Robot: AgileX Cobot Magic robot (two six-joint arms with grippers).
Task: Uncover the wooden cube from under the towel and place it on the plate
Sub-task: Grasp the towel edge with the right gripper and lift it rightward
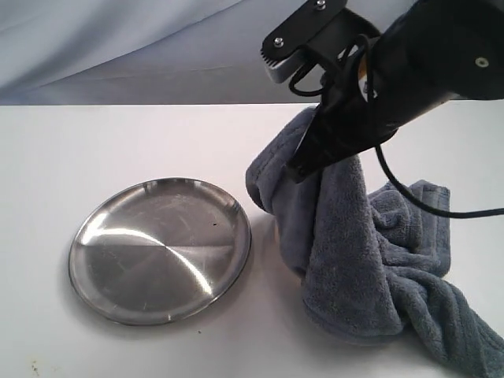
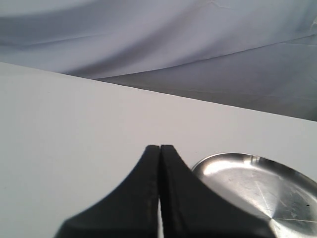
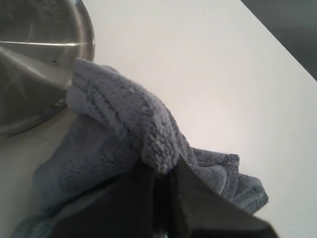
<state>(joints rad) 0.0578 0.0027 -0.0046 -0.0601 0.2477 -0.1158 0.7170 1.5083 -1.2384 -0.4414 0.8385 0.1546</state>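
Right of the plate (image 1: 157,250), just beside its rim, the towel (image 1: 358,276) hangs bunched from the right arm's jaws. They are clamped on a fold near its upper edge and hold that part up off the white tabletop (image 1: 118,142). The right wrist view shows the fluffy blue-grey pile squeezed between two dark fingers (image 3: 198,203), with the plate's rim close behind the cloth. The towel's lower part rests in a heap on the tabletop and trails away from the plate.

The wooden cube cannot be clearly made out, since the draped folds cover the spot beside the plate.

The plate lies flat, shiny and faintly scratched, with one small dark speck on its inner surface.

On the plate's other side, the left arm's jaws are pressed together with nothing between them. They are well above the tabletop, with the plate's rim near their tips.

A black cable (image 1: 409,197) loops from the right arm (image 1: 429,47) across the towel. Beyond the plate, a pale grey cloth backdrop (image 1: 118,47) hangs behind the tabletop.
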